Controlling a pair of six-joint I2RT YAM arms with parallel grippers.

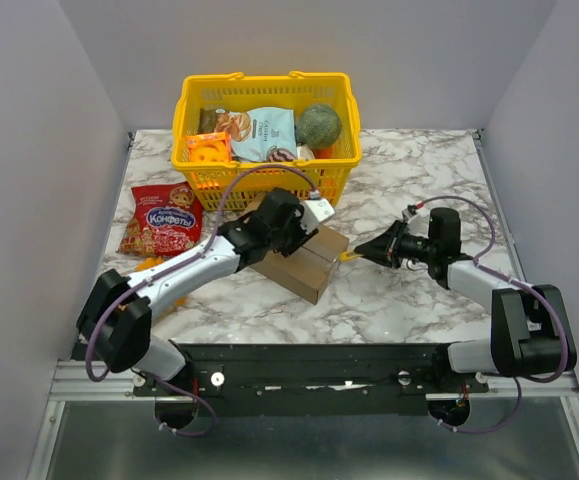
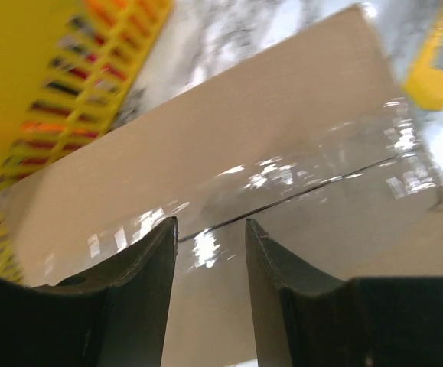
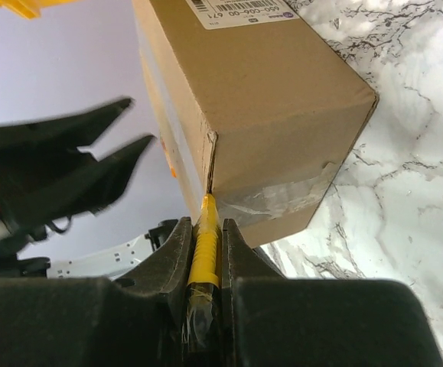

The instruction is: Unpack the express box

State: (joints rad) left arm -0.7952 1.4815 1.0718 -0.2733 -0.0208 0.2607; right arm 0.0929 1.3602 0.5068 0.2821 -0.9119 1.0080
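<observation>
So the express box (image 1: pixel 302 268) is sitting on the marble table (image 1: pixel 419 170), roughly between my two arms. It's just in front of the yellow basket (image 1: pixel 194 100) and turned at an angle to the table edge. It's a plain brown cardboard carton with the flaps down. Clear shiny tape runs along the top seam, and my left wrist view shows the glare off it with the dark seam line underneath. The end facing my right arm has more tape over its lower edge, wrinkled in spots, and there's a white barcode label (image 3: pixel 236 9) on the side facing the basket. The cardboard looks a bit ragged along the top edge of that end.

My left gripper (image 1: pixel 291 235) is over the top of the box with its fingers (image 2: pixel 148 290) spread apart and the seam crossing the gap. I can't tell whether they touch the tape. My right gripper (image 1: pixel 364 250) is squeezed onto a thin yellow tool (image 3: pixel 203 256). The tool's tip is right at that ragged top edge, just above the end tape.

A red candy bag (image 1: pixel 161 218) lies on the table off to the left of the box.
</observation>
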